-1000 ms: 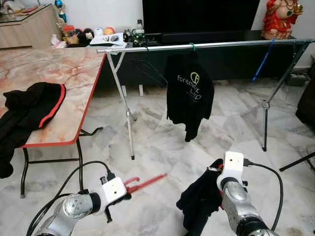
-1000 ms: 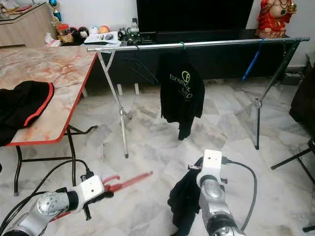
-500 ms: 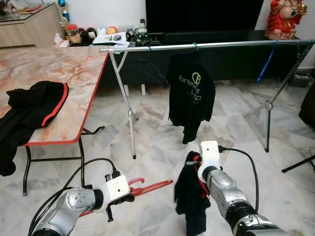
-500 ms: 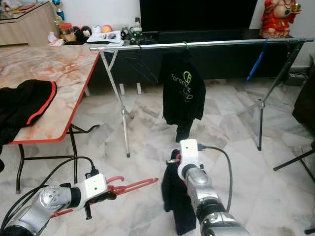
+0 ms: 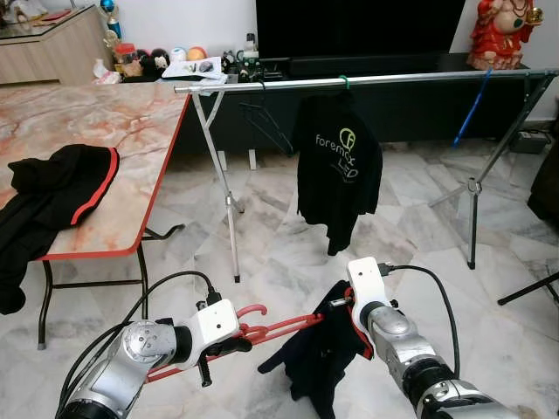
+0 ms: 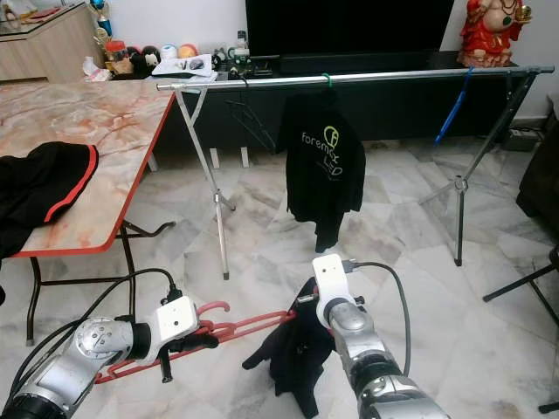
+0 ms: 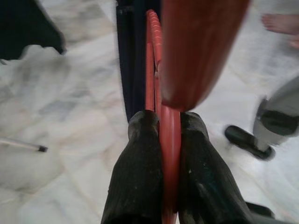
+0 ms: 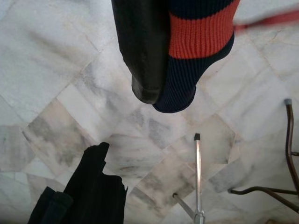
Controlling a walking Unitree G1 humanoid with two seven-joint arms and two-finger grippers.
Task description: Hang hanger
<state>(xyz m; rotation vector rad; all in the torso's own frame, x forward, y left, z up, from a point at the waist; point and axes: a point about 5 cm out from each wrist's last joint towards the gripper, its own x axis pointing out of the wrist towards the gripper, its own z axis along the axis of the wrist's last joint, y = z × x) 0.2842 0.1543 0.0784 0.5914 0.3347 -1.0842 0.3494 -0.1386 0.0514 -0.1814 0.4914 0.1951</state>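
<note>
Over veined marble floor (image 5: 279,253), left gripper (image 7: 161,140) pinching ribbed red plastic hanger (image 5: 279,330) (right gripper's (image 8: 154,70) grip untellable).

A red hanger (image 5: 271,332) of glossy plastic is seen, pinched by matt, rough black rubber fingers (image 7: 135,186). A matt black cloth garment (image 5: 319,358) has a ribbed red knit band. The rail (image 5: 367,80) is shiny metal. The floor (image 5: 279,244) is polished marble; the worktop (image 5: 96,122) is glossy, marble-patterned, red-edged.

Pale marble-tiled floor (image 5: 288,236), marble-topped table (image 5: 96,131) with red edge, dark TV cabinet (image 5: 393,96) against white wall (image 5: 192,22).
</note>
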